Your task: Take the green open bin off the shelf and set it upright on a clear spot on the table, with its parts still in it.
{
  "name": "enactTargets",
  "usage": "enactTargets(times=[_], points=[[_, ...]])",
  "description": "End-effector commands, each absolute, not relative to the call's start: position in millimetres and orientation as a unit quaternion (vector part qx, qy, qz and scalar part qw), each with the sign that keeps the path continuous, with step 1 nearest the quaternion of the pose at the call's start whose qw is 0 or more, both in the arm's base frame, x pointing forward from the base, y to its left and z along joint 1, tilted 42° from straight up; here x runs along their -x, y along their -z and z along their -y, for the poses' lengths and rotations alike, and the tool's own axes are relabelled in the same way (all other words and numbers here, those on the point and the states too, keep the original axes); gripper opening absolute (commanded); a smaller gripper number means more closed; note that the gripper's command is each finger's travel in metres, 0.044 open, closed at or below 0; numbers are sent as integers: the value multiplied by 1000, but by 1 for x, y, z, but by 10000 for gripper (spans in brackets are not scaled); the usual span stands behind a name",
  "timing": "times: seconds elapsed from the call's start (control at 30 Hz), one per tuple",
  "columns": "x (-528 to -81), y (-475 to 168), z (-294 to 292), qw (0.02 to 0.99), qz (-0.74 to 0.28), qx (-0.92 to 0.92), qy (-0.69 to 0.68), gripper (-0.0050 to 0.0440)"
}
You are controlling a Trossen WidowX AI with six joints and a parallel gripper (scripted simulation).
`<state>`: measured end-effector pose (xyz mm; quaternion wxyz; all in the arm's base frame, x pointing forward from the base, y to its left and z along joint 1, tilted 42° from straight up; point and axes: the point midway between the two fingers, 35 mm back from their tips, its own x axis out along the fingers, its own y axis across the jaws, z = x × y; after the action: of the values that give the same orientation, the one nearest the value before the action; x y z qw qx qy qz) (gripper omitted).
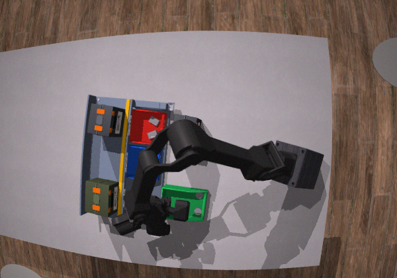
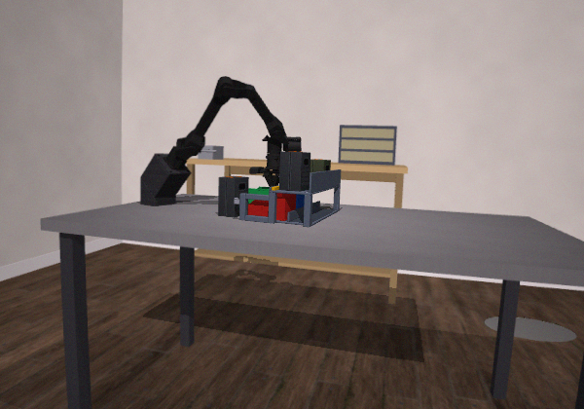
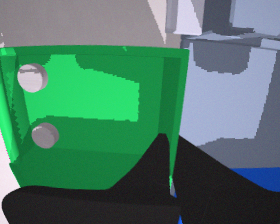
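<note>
The green open bin [image 1: 185,199] is outside the shelf [image 1: 109,155], next to its near front corner, and stands upright. Two grey round parts [image 1: 198,203] lie inside it. They also show in the wrist view [image 3: 39,106]. My gripper [image 1: 169,208] is shut on the bin's side wall, with one finger inside and one outside [image 3: 169,163]. In the exterior view the bin [image 2: 258,192] shows as a green patch behind the shelf frame. I cannot tell whether it touches the table.
The shelf holds a red bin [image 1: 147,126] with grey parts and a blue bin [image 1: 135,162] under my arm. A grey box [image 1: 104,120] and an olive box [image 1: 99,196] sit on its upper level. A dark box [image 2: 233,196] stands beside the shelf.
</note>
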<state>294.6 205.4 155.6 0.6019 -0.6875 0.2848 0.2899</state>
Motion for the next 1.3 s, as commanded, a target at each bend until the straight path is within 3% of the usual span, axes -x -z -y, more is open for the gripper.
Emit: enactTargets(times=[0.0,0.33,0.37,1.27], points=[[-295,-161,-206,606,-278,686,-291,0],[-295,-161,-206,606,-278,686,-291,0],[-295,-162,-206,609,-278,685,-288,150],[-295,-162,-206,609,-278,685,-288,150]])
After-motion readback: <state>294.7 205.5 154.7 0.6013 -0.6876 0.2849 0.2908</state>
